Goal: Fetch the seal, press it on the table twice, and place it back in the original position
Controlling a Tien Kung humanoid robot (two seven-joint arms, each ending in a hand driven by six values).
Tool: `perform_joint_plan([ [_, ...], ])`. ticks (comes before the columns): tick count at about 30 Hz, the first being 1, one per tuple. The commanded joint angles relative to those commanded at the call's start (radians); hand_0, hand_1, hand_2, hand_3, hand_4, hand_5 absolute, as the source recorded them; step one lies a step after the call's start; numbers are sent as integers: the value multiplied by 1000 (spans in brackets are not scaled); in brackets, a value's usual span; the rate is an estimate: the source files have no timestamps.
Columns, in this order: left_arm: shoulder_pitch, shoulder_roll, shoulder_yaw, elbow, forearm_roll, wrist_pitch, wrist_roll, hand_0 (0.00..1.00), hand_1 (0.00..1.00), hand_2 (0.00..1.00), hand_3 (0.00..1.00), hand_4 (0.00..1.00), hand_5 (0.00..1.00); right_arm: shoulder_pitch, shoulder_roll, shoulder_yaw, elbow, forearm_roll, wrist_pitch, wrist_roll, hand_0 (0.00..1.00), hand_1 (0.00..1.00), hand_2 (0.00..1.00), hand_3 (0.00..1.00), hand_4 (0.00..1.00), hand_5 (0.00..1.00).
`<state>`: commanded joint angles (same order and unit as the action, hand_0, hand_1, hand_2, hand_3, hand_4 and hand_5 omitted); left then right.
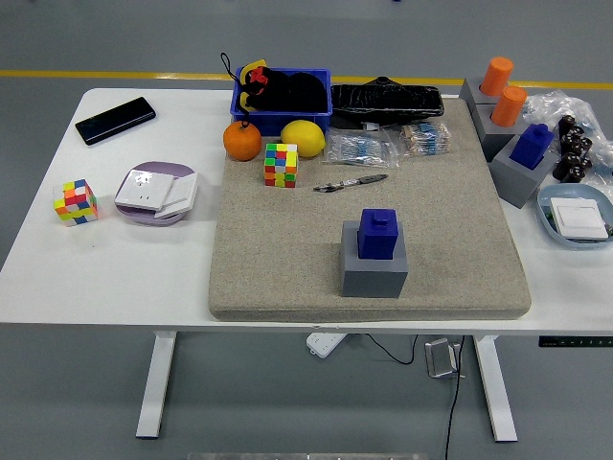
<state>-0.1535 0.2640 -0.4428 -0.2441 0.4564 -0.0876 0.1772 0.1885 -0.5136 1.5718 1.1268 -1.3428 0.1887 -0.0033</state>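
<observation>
One blue seal (377, 235) sits upright in its grey holder block (374, 269), near the front centre of the beige felt mat (287, 259) on the white table (115, 268). Neither robot hand is in frame, so hand state cannot be told; nothing touches the seal. Behind the seal on the mat: a pen (350, 182) lying flat, a multicoloured puzzle cube (281, 165), an orange (242, 141) and a lemon (303, 138) side by side just in front of a blue bin (281, 99) holding dark stuff, and clear packets (362, 149) beside a black tray (386, 100). Right edge: a second blue seal (532, 146) in a grey block (517, 175), two orange cylinders (502, 89) in another grey holder, a pale blue dish (551, 213) with a white card in it, crumpled plastic with dark pieces (573, 149). Left of the mat: black phone (115, 120), a round purple plate (155, 193) carrying white cards, and a second small colour cube (76, 201) near the table's left side.
</observation>
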Motion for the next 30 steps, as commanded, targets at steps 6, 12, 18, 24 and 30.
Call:
perform_joint_plan([
  [6,2,5,7,1,-2,0,0,745,695,683,752,676,296,0,0,1,0,-1,6,-12,920,888,874,850,998,760],
  [12,0,5,7,0,-1,0,0,745,695,684,752,677,296,1,2,-1,2,-4,12,-21,919,885,873,844,998,759],
  [18,0,4,-6,0,3,1,0,745,695,683,752,677,296,2,7,0,1,-6,14,-29,918,886,874,844,998,758],
  [24,2,0,-16,2,9,0,1,746,695,683,752,676,296,0,13,6,3,-5,3,-10,914,877,871,839,998,755],
  [30,2,-6,-25,3,13,-1,1,745,695,683,752,676,296,-1,14,19,5,-8,5,-15,911,870,866,831,998,745],
])
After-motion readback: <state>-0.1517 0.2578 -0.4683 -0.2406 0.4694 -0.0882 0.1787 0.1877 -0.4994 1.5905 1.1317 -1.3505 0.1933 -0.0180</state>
